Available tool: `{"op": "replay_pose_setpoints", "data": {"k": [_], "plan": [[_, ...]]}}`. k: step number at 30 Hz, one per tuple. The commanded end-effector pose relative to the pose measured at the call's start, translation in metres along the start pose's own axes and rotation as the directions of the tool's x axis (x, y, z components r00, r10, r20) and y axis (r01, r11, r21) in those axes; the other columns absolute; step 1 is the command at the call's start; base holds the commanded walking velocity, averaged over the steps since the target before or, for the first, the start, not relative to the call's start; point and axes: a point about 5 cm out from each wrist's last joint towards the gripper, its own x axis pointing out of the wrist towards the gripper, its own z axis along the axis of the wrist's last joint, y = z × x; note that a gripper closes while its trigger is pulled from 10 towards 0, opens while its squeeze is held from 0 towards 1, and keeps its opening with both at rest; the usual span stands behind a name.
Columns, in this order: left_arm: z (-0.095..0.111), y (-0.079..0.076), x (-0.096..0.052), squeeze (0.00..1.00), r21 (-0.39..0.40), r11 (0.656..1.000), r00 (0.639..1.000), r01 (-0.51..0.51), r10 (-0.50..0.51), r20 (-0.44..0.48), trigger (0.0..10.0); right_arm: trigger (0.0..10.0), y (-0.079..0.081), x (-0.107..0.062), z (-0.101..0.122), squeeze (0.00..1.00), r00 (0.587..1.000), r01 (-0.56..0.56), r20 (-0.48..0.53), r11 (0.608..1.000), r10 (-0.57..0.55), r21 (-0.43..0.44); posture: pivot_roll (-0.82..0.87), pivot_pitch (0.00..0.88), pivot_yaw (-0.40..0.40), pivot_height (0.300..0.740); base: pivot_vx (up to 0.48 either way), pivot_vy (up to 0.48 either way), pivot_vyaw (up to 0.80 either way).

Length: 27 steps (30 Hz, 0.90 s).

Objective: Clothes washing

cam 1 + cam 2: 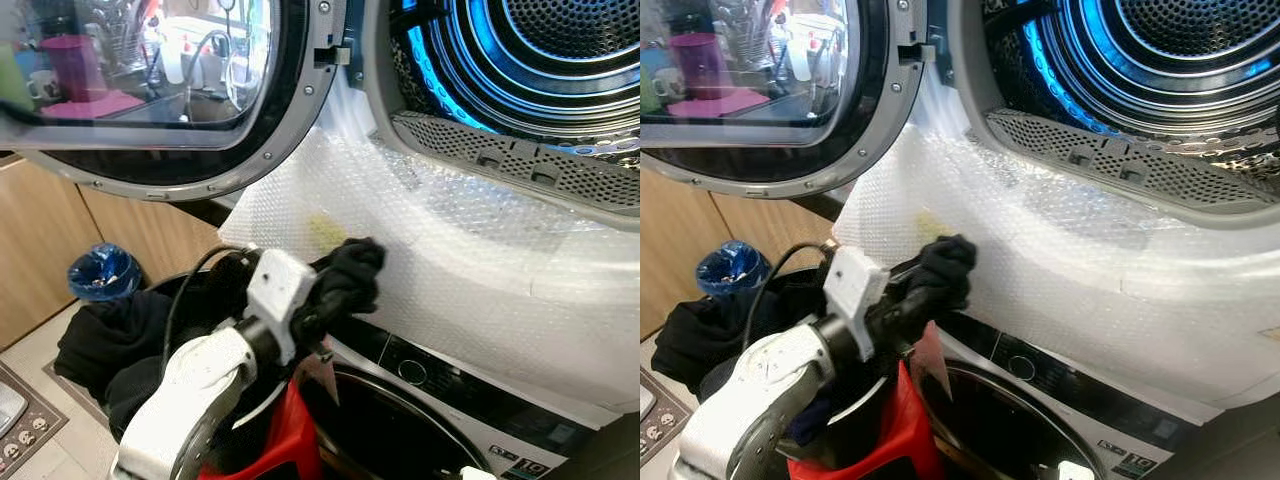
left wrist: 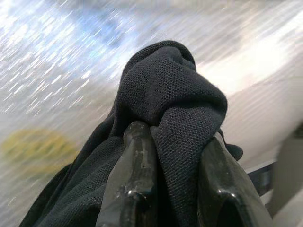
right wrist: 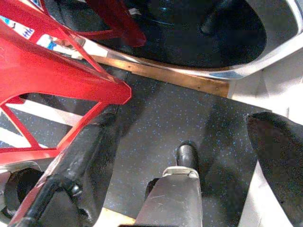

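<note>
Garment (image 1: 352, 272): black knit cloth, bunched, pinched between the two fingers of the left gripper (image 1: 335, 290), which is closed on it; held raised in front of the bubble wrap (image 1: 470, 250) draped below the open upper drum (image 1: 540, 60), not yet inside
Step in hand, as judged: carrying the garment up and into the drum. To do it well, lift clear of the perforated lower lip (image 1: 500, 160) before reaching forward, keep the grip firm so the trailing cloth does not snag the wrap, and release only once well past the rim
Door (image 1: 150, 90): swung open to the left, glass showing the sink and counter behind it
Basket (image 1: 120, 340): dark, holding more black laundry, below the left arm
Left wrist view: knit texture and both fingers (image 2: 137, 175) buried in the fold, detail the head views lack
Right wrist view: right gripper (image 3: 182, 156) hanging idle with fingers spread wide, over speckled dark floor (image 3: 161, 118) beside a red stool (image 3: 52, 71) and the lower machine's door
</note>
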Motion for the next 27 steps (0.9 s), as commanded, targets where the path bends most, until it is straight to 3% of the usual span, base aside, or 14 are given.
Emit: {"op": "replay_pose_setpoints", "data": {"k": [1, 8, 16, 21, 27], "plan": [[0.015, -0.01, 0.008, 0.0, 0.001, 0.994, 0.993, 0.107, -0.107, 0.057, 0.0, 10.0, 0.0, 0.0, -0.003, 0.0, 1.0, 0.002, -0.012, 1.0, -0.002, 0.011, 0.05, 0.063, -0.037, 0.74, 0.0, 0.0, 0.0], [0.028, -0.015, 0.014, 0.0, -0.02, 0.98, 0.977, 0.199, -0.196, 0.08, 0.0, 10.0, 0.001, 0.0, -0.001, 0.0, 1.0, -0.007, -0.002, 1.0, 0.007, 0.011, 0.04, 0.062, -0.034, 0.74, 0.0, 0.0, 0.0], [0.028, -0.021, 0.007, 0.0, -0.054, 0.968, 0.968, 0.246, -0.243, 0.06, 0.0, 10.0, -0.002, -0.001, 0.003, 0.0, 0.999, -0.028, 0.033, 0.999, 0.027, 0.029, 0.04, 0.062, -0.036, 0.74, 0.0, 0.0, 0.0], [0.046, -0.022, 0.008, 0.0, -0.064, 0.958, 0.956, 0.281, -0.274, 0.101, 0.0, 10.0, -0.008, -0.002, 0.004, 0.0, 0.999, -0.025, 0.044, 0.999, 0.024, 0.027, 0.05, 0.06, -0.039, 0.74, 0.0, 0.0, 0.0], [0.051, -0.028, 0.003, 0.0, -0.116, 0.933, 0.939, 0.34, -0.33, 0.102, 0.0, 10.0, -0.007, -0.001, 0.015, 0.0, 0.993, -0.061, 0.102, 0.997, 0.056, 0.049, 0.05, 0.063, -0.041, 0.74, 0.0, 0.0, 0.0]]}}
